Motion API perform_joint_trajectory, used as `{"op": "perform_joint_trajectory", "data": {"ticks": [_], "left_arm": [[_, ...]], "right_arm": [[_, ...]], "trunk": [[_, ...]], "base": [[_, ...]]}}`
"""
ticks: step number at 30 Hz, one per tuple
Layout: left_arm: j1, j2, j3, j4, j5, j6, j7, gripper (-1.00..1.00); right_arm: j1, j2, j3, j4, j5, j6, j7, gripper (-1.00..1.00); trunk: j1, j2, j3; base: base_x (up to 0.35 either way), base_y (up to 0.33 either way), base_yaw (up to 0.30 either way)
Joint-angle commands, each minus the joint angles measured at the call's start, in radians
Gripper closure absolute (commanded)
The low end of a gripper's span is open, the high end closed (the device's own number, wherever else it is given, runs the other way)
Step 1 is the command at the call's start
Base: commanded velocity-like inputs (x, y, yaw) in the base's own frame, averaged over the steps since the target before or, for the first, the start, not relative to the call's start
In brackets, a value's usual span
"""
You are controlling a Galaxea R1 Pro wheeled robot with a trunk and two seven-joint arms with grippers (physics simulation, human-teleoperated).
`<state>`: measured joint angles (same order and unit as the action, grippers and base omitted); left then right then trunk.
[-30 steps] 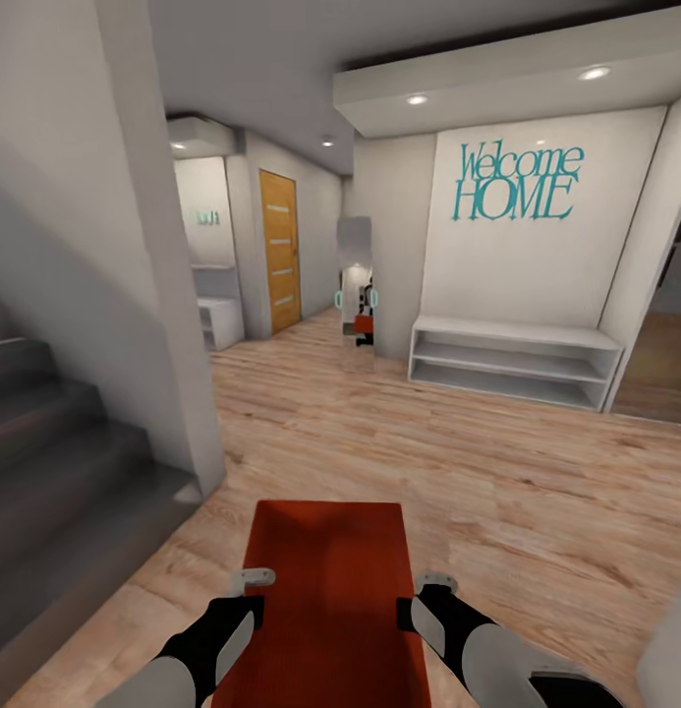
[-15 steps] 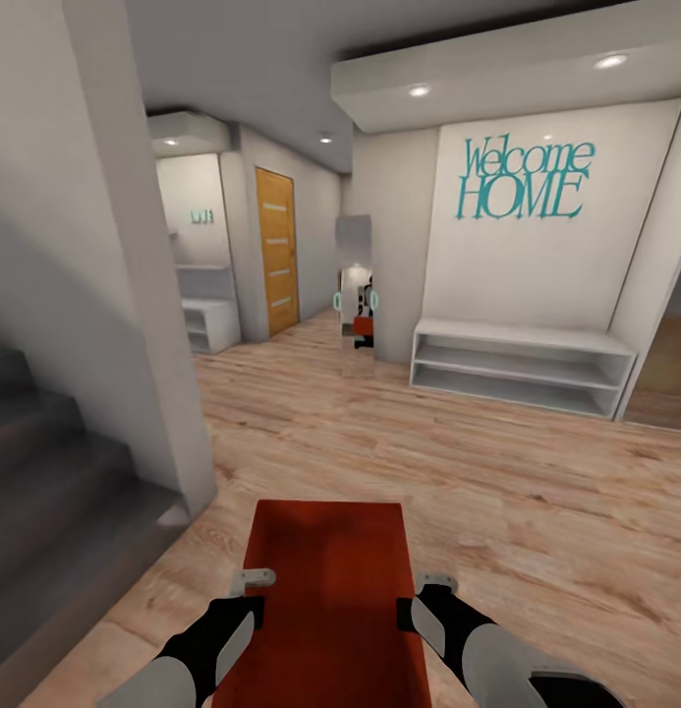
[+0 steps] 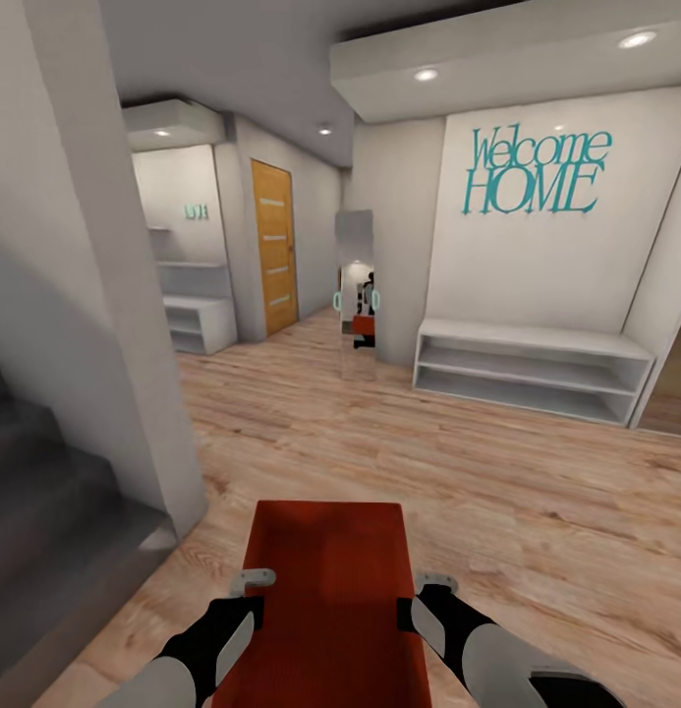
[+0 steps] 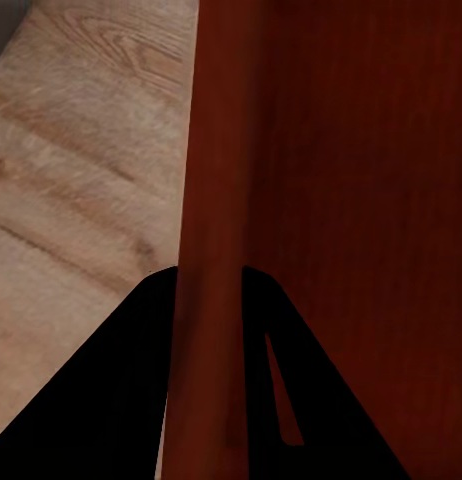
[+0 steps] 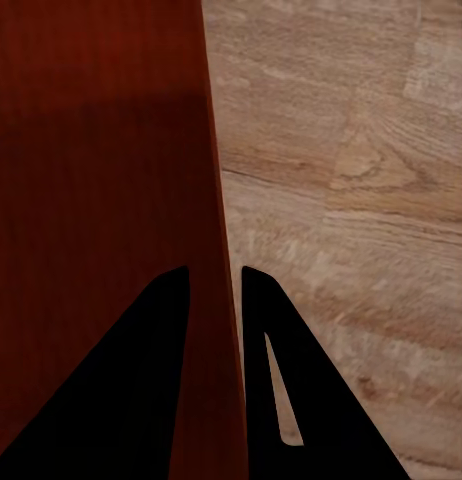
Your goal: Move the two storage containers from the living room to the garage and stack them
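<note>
A red-orange storage container, long and shallow, hangs low in front of me in the head view, above light wood planks. My left gripper is shut on its left wall and my right gripper is shut on its right wall. In the left wrist view the ribbed red wall runs between the dark fingers of the left gripper. The right wrist view has the container's other wall pinched in the right gripper, with wood floor below.
Grey stairs and a white wall corner stand close on the left. Ahead are a tall mirror, a wooden door, a white low shelf under a teal "Welcome HOME" sign, and open plank floor.
The whole view has shifted as I roll forward: the stairs and wall corner slide left and the far wall looms larger. The container and both grippers stay put in the picture.
</note>
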<state>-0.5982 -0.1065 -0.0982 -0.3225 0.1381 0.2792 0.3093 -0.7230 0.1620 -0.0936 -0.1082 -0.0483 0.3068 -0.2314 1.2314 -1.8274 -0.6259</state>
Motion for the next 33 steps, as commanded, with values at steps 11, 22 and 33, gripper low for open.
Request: {"op": "perform_joint_trajectory", "data": {"ticks": [11, 22, 33], "left_arm": [[0.000, 0.002, -0.005, 0.000, 0.041, 0.034, -0.081, 1.00], [0.000, 0.002, -0.005, 0.000, 0.041, 0.034, -0.081, 1.00], [0.000, 0.002, -0.005, 0.000, 0.041, 0.034, -0.081, 1.00]], "right_arm": [[-0.001, -0.010, -0.002, -0.005, -0.012, -0.018, -0.003, 1.00], [-0.001, -0.010, -0.002, -0.005, -0.012, -0.018, -0.003, 1.00], [-0.001, -0.009, -0.002, -0.005, -0.012, -0.018, -0.003, 1.00]], "trunk": [[0.001, -0.001, -0.008], [0.001, -0.001, -0.018], [0.001, -0.001, -0.028]], "base": [[0.340, 0.000, 0.000], [0.338, 0.000, 0.000], [0.331, 0.000, 0.000]]}}
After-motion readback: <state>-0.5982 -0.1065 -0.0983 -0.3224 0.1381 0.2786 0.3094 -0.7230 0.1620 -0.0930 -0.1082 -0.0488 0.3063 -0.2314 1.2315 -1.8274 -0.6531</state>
